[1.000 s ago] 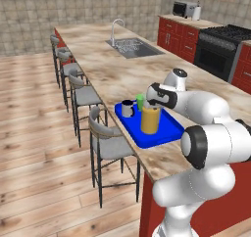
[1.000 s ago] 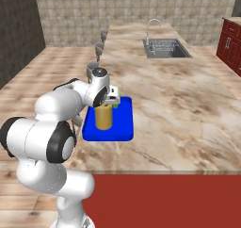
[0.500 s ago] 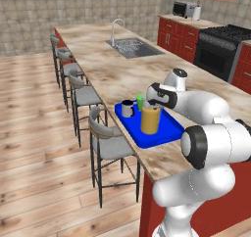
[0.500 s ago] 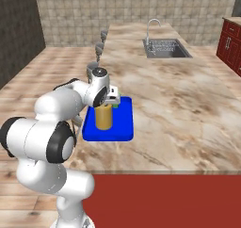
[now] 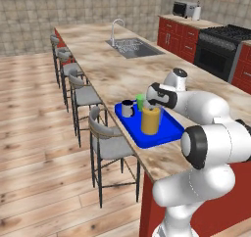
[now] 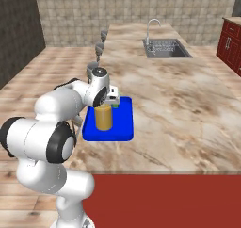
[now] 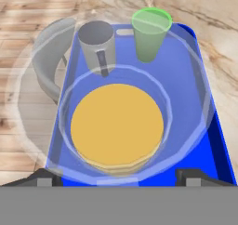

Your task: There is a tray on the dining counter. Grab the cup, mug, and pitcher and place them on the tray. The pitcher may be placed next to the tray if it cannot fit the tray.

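Here, the grey handled mug point(image 7: 97, 45) and green tumbler point(image 7: 149, 32) are stood beyond the tall orange-filled glass pitcher point(image 7: 116, 126) on the blue tray point(image 7: 218, 140). The gripper's point(image 7: 118, 176) fingers, clamped earlier, are now spread wide, with the pitcher released.

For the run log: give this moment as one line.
gripper: open over pitcher | pitcher, mug, cup: on tray

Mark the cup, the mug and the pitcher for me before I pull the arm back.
cup point(image 7: 149, 38), hand view, on its green side wall.
mug point(image 7: 95, 43), hand view, on its grey outer wall just below the rim.
pitcher point(image 5: 150, 121), left base view, on the orange-filled glass body.
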Robot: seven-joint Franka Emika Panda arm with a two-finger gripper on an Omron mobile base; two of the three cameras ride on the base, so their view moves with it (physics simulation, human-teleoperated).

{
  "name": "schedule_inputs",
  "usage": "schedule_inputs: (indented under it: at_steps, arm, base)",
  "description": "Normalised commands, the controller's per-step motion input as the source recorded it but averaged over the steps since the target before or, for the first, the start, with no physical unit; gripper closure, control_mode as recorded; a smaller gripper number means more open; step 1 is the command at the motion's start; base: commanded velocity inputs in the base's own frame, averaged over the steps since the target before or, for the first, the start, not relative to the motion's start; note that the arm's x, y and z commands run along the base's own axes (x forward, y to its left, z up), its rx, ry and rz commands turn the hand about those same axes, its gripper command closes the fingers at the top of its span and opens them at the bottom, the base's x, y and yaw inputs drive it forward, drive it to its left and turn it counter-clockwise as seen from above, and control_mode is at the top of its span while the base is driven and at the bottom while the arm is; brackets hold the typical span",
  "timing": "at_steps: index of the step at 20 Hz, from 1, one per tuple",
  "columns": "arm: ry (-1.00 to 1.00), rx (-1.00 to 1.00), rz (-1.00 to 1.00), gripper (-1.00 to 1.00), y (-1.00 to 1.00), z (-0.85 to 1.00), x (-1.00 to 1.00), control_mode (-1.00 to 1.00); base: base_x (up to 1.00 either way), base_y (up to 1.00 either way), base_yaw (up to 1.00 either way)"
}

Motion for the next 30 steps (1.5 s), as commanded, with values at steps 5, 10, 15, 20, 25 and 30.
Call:
schedule_inputs:
  at_steps: [5,10,15,20,25,30]
  arm:
    - [0.00,0.00,0.00,-1.00,0.00,0.00,0.00,-1.00]
    - [0.00,0.00,0.00,-1.00,-0.08,0.18,-0.21,-1.00]
    - [0.00,0.00,0.00,-1.00,-0.19,0.61,-0.51,-1.00]
    - [0.00,0.00,0.00,-1.00,-0.05,0.73,-0.58,-1.00]
    - [0.00,0.00,0.00,-1.00,0.00,0.72,-0.96,-1.00]
    - [0.00,0.00,0.00,-1.00,0.00,0.67,-1.00,-1.00]
  base:
    - [0.00,0.00,0.00]
    - [0.00,0.00,0.00]
    - [0.00,0.00,0.00]
    - [0.00,0.00,0.00]
    - [0.00,0.00,0.00]
    - [0.00,0.00,0.00]
